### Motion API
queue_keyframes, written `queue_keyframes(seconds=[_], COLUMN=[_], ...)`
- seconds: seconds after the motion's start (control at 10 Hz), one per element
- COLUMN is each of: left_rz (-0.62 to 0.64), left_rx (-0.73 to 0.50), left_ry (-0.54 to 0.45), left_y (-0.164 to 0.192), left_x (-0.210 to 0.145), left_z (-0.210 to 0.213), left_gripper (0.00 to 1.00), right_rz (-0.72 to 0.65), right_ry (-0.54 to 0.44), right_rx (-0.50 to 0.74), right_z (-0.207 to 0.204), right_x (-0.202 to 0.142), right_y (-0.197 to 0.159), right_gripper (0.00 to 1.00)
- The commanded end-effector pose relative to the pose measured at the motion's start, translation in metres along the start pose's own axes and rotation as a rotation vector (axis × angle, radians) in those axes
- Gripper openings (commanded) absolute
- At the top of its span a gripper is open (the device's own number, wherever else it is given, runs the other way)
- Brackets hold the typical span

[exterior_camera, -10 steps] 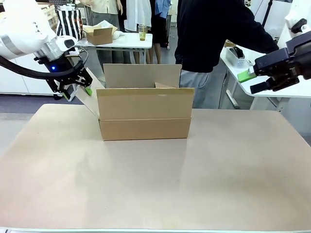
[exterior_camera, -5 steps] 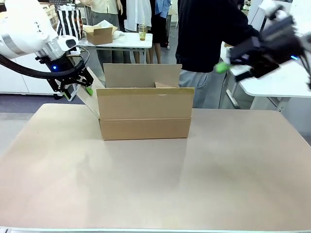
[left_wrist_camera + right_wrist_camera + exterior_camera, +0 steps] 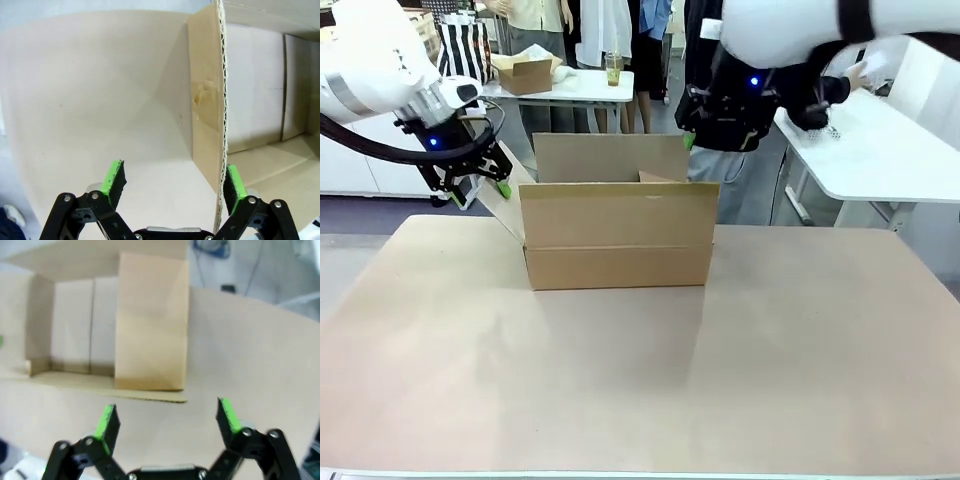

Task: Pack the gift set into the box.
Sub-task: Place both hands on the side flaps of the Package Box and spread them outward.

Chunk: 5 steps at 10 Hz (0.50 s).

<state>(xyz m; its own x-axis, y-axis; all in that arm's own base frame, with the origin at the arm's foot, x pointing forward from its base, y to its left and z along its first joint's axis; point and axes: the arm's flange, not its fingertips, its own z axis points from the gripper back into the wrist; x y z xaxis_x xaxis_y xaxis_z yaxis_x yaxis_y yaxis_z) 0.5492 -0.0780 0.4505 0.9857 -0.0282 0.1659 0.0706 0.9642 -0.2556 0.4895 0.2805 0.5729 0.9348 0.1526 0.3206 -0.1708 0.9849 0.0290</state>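
Jaws of both grippers gape wide and empty: left gripper (image 3: pixel 173 177) straddles the side flap (image 3: pixel 207 125) of the large brown corrugated cardboard box (image 3: pixel 620 235) at frame centre, and right gripper (image 3: pixel 166 415) hovers above. Either could snag a flap and skew the box.

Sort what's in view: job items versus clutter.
Job: box, flaps open; left end effector, open at its side flap; right end effector, open, facing it.
Lying about, in the background: small carton, drink cup, striped bag.
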Motion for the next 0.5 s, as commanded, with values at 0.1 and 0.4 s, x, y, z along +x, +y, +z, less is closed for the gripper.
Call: queue_keyframes(seconds=[0.1, 0.4], left_rz=[0.014, 0.014], left_rx=[0.019, 0.019], left_ry=[-0.005, -0.005], left_y=[-0.002, -0.002], left_x=[0.0, 0.0], left_z=[0.003, 0.003], left_gripper=[1.0, 1.0], right_rz=[-0.03, -0.112], right_ry=[-0.042, 0.08], right_rx=[0.021, 0.013], right_z=[0.001, -0.032], right_x=[-0.009, 0.046], right_y=[-0.01, 0.025], right_gripper=[1.0, 1.0])
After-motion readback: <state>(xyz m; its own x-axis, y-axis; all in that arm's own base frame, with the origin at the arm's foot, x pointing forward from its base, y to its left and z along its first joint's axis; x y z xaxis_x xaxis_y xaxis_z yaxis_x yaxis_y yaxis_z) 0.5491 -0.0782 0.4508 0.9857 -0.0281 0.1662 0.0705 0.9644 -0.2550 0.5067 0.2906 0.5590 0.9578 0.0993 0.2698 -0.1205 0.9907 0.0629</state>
